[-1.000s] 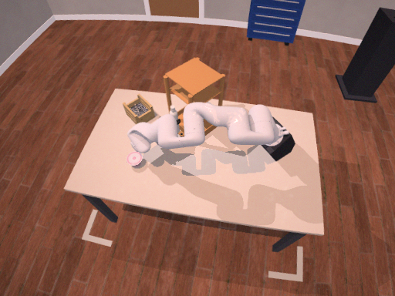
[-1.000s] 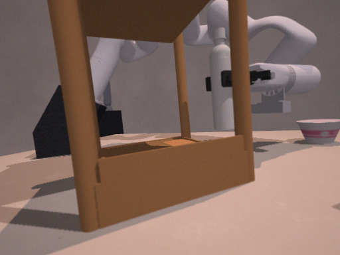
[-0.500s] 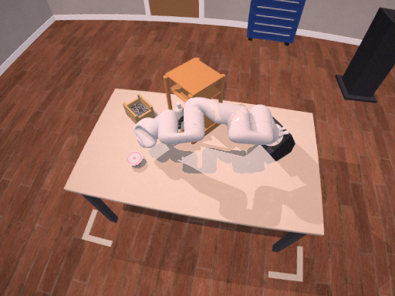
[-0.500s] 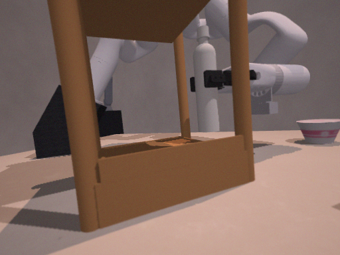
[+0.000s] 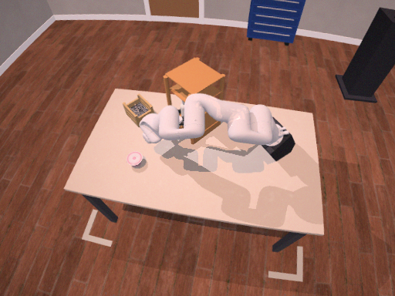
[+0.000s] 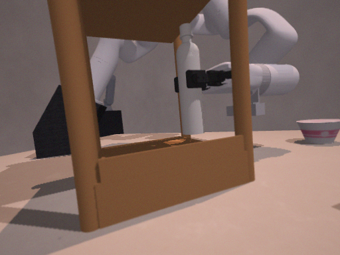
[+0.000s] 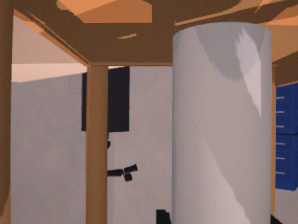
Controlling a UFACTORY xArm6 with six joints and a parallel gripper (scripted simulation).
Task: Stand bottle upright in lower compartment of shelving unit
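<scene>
End effector (image 6: 186, 80) pinching one upright bottle (image 6: 189, 106) inside one shelving unit (image 6: 74, 109).

In the top view the arm (image 5: 200, 116) hides the bottle, and the wrist view crops the bottle (image 7: 222, 130) at one end only.

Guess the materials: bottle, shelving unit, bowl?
Bottle: probably plastic, pale grey, smooth with soft sheen, held upright by the tool.
Shelving unit: looks like wood or painted board, flat matte brown, no grain visible.
Bowl: ceramic or plastic, can't tell; pale with a pink band.
</scene>
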